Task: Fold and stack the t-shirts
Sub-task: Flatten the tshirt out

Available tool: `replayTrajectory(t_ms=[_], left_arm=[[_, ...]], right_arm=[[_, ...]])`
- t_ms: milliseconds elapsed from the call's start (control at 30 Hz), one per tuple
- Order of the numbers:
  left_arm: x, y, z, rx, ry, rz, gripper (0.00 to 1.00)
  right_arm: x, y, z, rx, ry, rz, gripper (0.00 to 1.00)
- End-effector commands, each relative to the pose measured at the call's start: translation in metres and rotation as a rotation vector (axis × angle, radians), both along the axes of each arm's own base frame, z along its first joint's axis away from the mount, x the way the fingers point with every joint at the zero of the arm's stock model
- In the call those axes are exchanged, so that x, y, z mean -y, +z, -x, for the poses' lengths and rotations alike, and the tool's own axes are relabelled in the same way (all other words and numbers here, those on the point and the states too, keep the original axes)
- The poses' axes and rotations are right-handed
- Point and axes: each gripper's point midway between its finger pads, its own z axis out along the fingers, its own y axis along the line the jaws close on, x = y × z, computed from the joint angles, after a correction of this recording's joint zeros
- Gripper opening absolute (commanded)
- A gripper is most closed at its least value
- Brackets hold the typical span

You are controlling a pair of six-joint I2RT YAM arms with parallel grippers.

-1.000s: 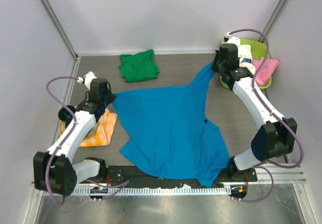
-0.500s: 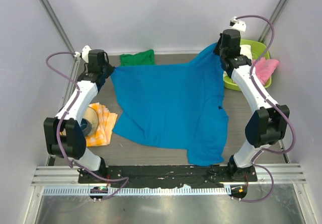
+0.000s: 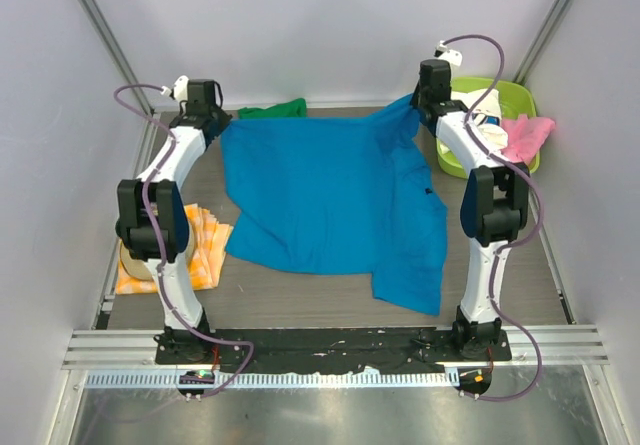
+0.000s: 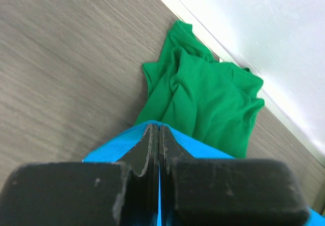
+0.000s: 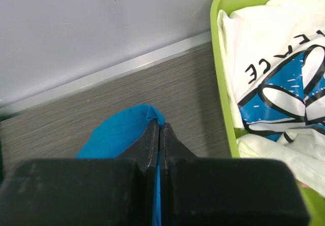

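Observation:
A bright blue t-shirt [image 3: 325,200] hangs stretched between both arms at the far side of the table, its lower part trailing toward the near edge. My left gripper [image 3: 222,125] is shut on its left corner [image 4: 101,152]. My right gripper [image 3: 415,110] is shut on its right corner [image 5: 122,132]. A crumpled green t-shirt [image 4: 208,99] lies just behind the left gripper by the back wall; in the top view the green t-shirt [image 3: 275,111] peeks out above the blue one. A white printed t-shirt [image 5: 277,68] and a pink t-shirt [image 3: 525,135] sit in the green bin [image 3: 520,100].
An orange-yellow checked cloth [image 3: 205,250] lies at the left edge beside the left arm, under a round object [image 3: 135,265]. The back wall rail [image 5: 106,76] runs close behind both grippers. Frame posts stand at the far corners.
Both arms have swung toward the back wall and stretched upright, pulling and spreading the blue t-shirt; it now covers most of the green one. The grips are unchanged.

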Motion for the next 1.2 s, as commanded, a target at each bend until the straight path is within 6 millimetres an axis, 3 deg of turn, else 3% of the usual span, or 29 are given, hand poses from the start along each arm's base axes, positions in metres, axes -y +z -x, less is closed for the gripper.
replayTrajectory(t_ms=[0,67,100,133,167,200,233,267,300,333,367,433,467,533,567,600,633,667,700,767,800,867,900,933,967,1000,1033,1067,1167], left_arm=[[-0.015,0.011,-0.037,0.057,0.014,-0.034,0.0],[-0.017,0.005,-0.052,0.06,0.014,-0.041,0.0],[-0.018,0.014,-0.06,0.085,0.012,-0.041,0.0],[-0.017,0.002,-0.066,0.072,0.003,-0.044,0.36],[-0.017,0.003,-0.07,0.079,0.002,-0.046,0.56],[-0.02,0.004,-0.073,0.084,0.007,-0.051,0.87],[-0.024,0.009,-0.076,0.098,0.024,-0.059,0.99],[-0.027,0.019,-0.076,0.121,0.03,-0.067,1.0],[-0.027,0.031,-0.075,0.149,0.03,-0.07,1.0],[-0.026,0.032,-0.07,0.155,0.029,-0.073,1.0],[-0.025,0.067,-0.065,0.232,0.03,-0.063,1.0],[-0.023,0.074,-0.049,0.234,0.03,-0.046,1.0],[-0.019,0.086,-0.038,0.244,0.021,-0.035,1.0],[-0.014,0.11,-0.003,0.241,0.03,-0.033,1.0],[-0.005,0.114,0.011,0.227,0.026,-0.038,1.0],[-0.001,0.117,0.041,0.184,0.016,-0.041,1.0],[0.013,0.114,0.057,0.153,-0.007,-0.037,1.0],[0.02,0.11,0.072,0.124,-0.022,-0.035,1.0],[0.024,0.1,0.103,0.066,-0.045,-0.045,1.0],[0.043,0.085,0.135,0.004,-0.093,-0.056,1.0],[0.046,0.062,0.154,-0.057,-0.111,-0.076,1.0],[0.055,0.052,0.191,-0.102,-0.14,-0.073,1.0],[0.054,0.024,0.21,-0.165,-0.143,-0.087,1.0],[0.057,0.026,0.226,-0.15,-0.154,-0.067,1.0],[0.056,0.018,0.235,-0.161,-0.154,-0.062,1.0],[0.052,-0.005,0.252,-0.213,-0.15,-0.066,1.0],[0.053,-0.006,0.263,-0.202,-0.154,-0.035,0.98],[0.05,-0.027,0.275,-0.238,-0.153,-0.032,0.97],[0.047,-0.05,0.299,-0.276,-0.133,0.006,0.92]], right_arm=[[0.015,0.034,-0.03,0.116,-0.059,0.022,0.01],[0.019,0.027,-0.037,0.107,-0.07,0.024,0.01],[0.019,0.019,-0.046,0.106,-0.071,0.022,0.03],[0.02,0.017,-0.048,0.103,-0.075,0.023,0.11],[0.021,0.016,-0.051,0.106,-0.081,0.028,0.19],[0.024,0.02,-0.054,0.119,-0.088,0.029,0.49],[0.026,0.019,-0.056,0.121,-0.1,0.038,0.75],[0.029,0.024,-0.056,0.133,-0.11,0.048,0.96],[0.031,0.025,-0.054,0.136,-0.119,0.059,0.97],[0.032,0.048,-0.05,0.182,-0.123,0.055,0.97],[0.033,0.058,-0.046,0.201,-0.122,0.057,0.97],[0.033,0.071,-0.033,0.232,-0.121,0.042,0.98],[0.035,0.107,-0.017,0.29,-0.126,0.018,0.98],[0.032,0.112,0.006,0.272,-0.126,0.002,0.98],[0.03,0.147,0.03,0.317,-0.118,-0.016,0.98],[0.026,0.136,0.043,0.279,-0.112,-0.033,0.99],[0.009,0.134,0.061,0.237,-0.064,-0.039,0.99],[0.005,0.153,0.085,0.249,-0.058,-0.045,0.98],[0.0,0.141,0.102,0.203,-0.048,-0.028,0.99],[-0.019,0.114,0.139,0.087,-0.035,0.036,0.99],[-0.021,0.121,0.16,0.087,-0.043,0.017,0.99],[-0.027,0.098,0.193,-0.002,-0.025,0.017,0.99],[-0.027,0.082,0.214,-0.032,-0.009,0.002,0.99],[-0.029,0.077,0.226,-0.035,0.006,-0.018,0.99],[-0.03,0.054,0.241,-0.08,0.021,-0.013,0.99],[-0.032,0.063,0.255,-0.044,0.042,-0.039,1.0],[-0.035,0.059,0.263,-0.049,0.055,-0.059,1.0],[-0.039,0.046,0.272,-0.079,0.089,-0.072,1.0],[-0.046,0.041,0.291,-0.121,0.138,-0.087,0.99]])
